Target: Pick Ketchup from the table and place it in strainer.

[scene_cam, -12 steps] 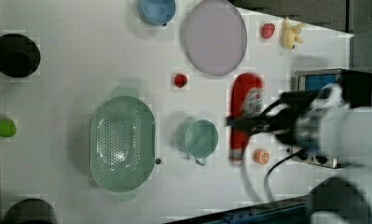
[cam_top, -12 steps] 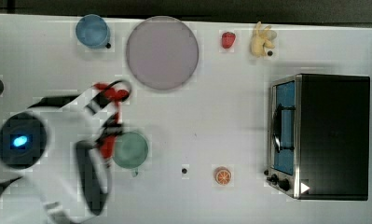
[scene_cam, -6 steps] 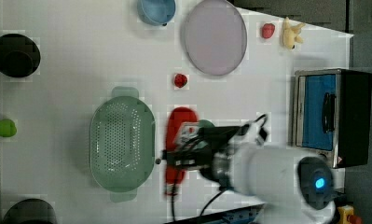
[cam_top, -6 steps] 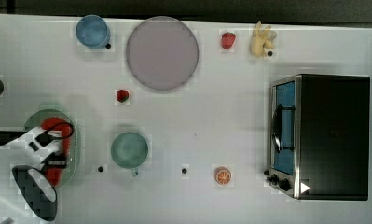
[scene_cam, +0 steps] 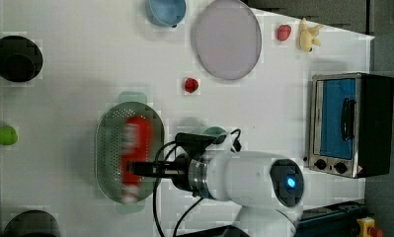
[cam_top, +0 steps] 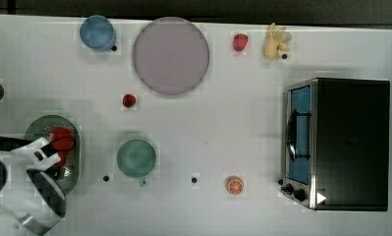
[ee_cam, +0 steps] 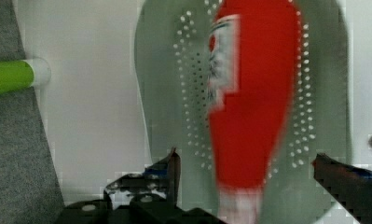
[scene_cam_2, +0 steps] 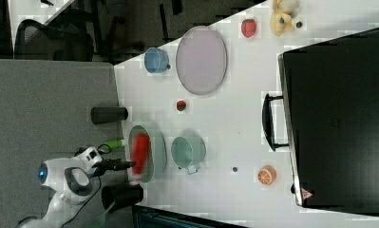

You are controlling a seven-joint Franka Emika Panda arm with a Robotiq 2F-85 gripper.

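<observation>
The Ketchup lies lengthwise in the strainer, white tip toward six o'clock in the left view, between the spread gripper fingers, untouched.

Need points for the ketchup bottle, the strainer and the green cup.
ketchup bottle [scene_cam: 137,143]: left view, red body.
strainer [scene_cam: 105,148]: left view, bare perforated bottom beside the bottle.
green cup [cam_top: 136,157]: top view, inside of the bowl.

A robot lab or office test space. A white table holds toy kitchenware; at its ten o'clock stand office chairs on grey carpet.
</observation>
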